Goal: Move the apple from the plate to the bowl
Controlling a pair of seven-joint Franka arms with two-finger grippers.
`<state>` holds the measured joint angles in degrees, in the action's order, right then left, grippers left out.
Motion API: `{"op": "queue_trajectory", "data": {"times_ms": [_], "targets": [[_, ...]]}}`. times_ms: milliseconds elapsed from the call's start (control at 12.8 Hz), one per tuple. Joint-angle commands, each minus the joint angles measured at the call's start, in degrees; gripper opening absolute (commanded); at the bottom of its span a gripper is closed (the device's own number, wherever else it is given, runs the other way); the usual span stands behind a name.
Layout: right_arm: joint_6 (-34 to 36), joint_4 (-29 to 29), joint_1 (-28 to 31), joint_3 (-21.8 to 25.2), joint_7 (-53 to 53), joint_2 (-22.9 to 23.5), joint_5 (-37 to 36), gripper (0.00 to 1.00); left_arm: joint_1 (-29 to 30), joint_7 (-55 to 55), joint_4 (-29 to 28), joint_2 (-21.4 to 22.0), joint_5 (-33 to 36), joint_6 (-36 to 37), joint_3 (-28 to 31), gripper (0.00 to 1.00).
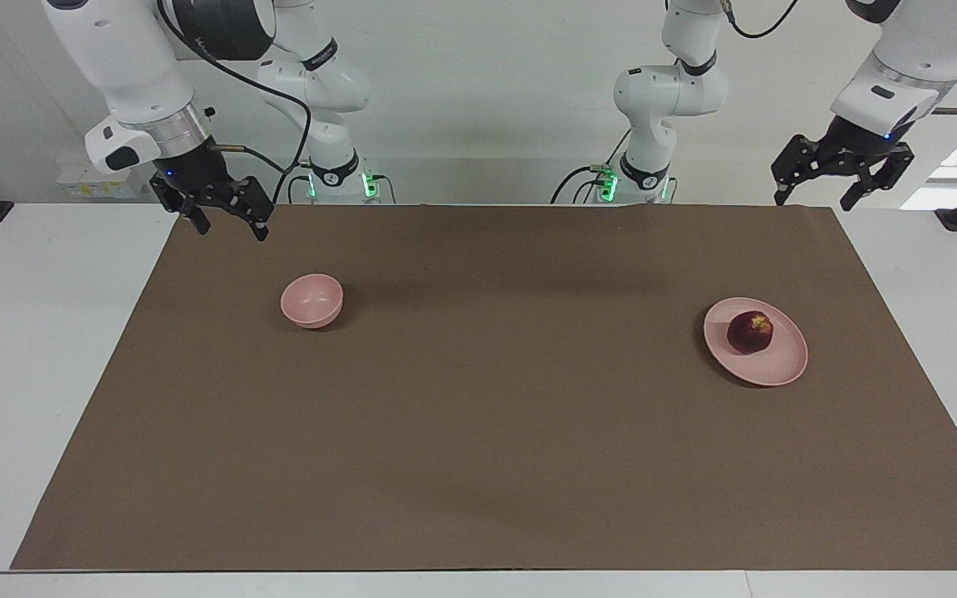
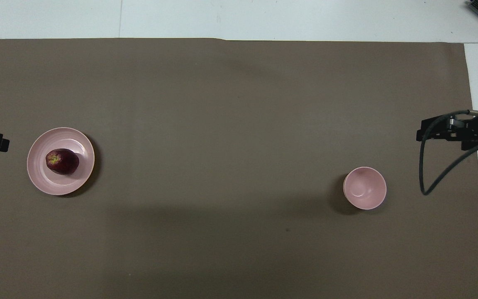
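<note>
Currently apple [image 1: 749, 331] sits on plate [image 1: 786, 365]; bowl [image 1: 311, 300] well apart; left gripper [image 1: 822, 198] and right gripper [image 1: 229, 226] raised, jaws open, empty.

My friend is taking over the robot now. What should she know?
Left gripper: open, empty, raised at its own end of the table, waiting.
Right gripper: open, empty, raised near its own end, waiting.
Apple: on the plate, toward the left arm's end.
Bowl: empty, toward the right arm's end.
Done: nothing.
Left: pick the apple up and put it in the bowl.
</note>
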<state>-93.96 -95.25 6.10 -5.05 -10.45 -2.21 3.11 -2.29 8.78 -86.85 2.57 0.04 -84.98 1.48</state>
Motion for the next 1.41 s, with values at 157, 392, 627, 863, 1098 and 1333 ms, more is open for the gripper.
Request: {"op": "queue_trajectory", "data": {"times_ms": [157,392,627,863,1098,1333], "targets": [[-0.34,-0.63,0.4,-0.14,0.7,-0.6,1.02,1.0,0.62,0.01,0.46,0.15,0.66,-0.37,-0.42,1.0],[-0.34,-0.63,0.4,-0.14,0.7,-0.6,1.02,1.0,0.62,0.1,0.46,0.24,0.66,-0.02,-0.42,1.0],[-0.34,-0.63,0.4,-0.14,0.7,-0.6,1.02,1.0,0.36,0.01,0.46,0.24,0.66,-0.1,-0.42,1.0],[-0.34,-0.63,0.4,-0.14,0.7,-0.6,1.02,1.0,0.18,-0.08,0.46,0.24,0.66,-0.19,-0.42,1.0],[-0.34,-0.63,0.4,-0.14,0.7,-0.6,1.02,1.0,0.01,-0.08,0.46,0.24,0.66,-0.19,-0.42,1.0],[-0.34,-0.63,0.4,-0.14,0.7,-0.6,1.02,1.0,0.01,-0.08,0.46,0.24,0.66,-0.19,-0.51,1.0]]}}
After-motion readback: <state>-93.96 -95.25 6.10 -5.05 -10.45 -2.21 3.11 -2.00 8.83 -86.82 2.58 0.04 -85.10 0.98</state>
